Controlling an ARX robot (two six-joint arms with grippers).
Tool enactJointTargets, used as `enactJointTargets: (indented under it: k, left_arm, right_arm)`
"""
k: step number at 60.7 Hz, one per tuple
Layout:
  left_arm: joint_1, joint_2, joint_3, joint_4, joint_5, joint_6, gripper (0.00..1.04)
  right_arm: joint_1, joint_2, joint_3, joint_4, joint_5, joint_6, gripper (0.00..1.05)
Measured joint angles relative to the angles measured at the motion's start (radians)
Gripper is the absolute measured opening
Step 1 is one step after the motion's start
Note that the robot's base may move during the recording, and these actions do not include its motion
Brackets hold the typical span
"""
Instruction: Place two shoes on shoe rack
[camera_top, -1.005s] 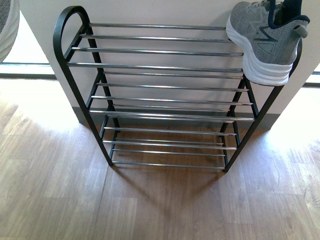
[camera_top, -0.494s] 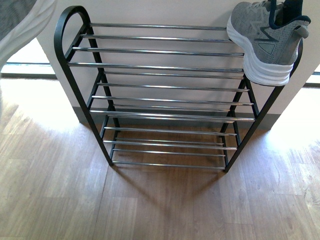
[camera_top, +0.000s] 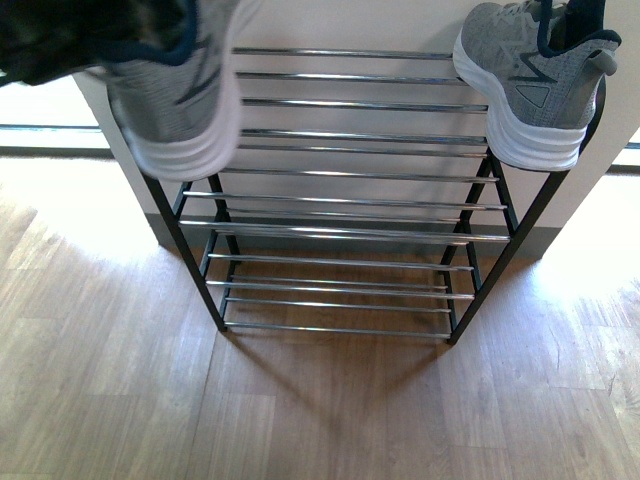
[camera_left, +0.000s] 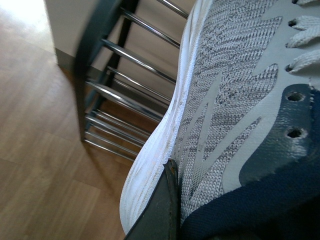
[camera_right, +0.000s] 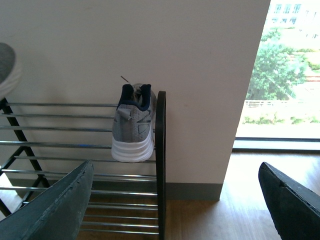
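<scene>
Clamping shoe (camera_left: 225, 100): L pincer (camera_left: 186, 210); R pincer (camera_right: 172, 200) agape.

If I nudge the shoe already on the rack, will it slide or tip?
Likely slides easily: the shoe rests on smooth round bars. Its knit upper probably gives. The side frame beside it should block a sideways fall.

White wall (camera_top: 350, 20), sunlit wood floor (camera_top: 320, 410), bright window (camera_right: 290, 70).

Left shoe (camera_top: 180, 95) blurred (hides rack (camera_top: 350, 135) corner); right shoe (camera_top: 530, 85) top cropped
</scene>
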Motion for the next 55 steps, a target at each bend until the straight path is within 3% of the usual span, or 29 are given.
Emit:
enactJointTargets:
  k: [13, 33, 55]
  left_arm:
    - [-0.092, 0.296, 0.346, -0.108, 0.116, -0.076, 0.02]
    - [-0.146, 0.537, 0.71, -0.265, 0.161, -0.151, 0.02]
    - [-0.179, 0.621, 0.872, -0.359, 0.155, -0.196, 0.02]
  right_arm:
    - [0.0, 0.0, 0.0, 0.0, 0.0, 0.0, 0.96]
    - [0.0, 0.0, 0.0, 0.0, 0.0, 0.0, 0.96]
    - [0.0, 0.0, 0.0, 0.0, 0.0, 0.0, 0.96]
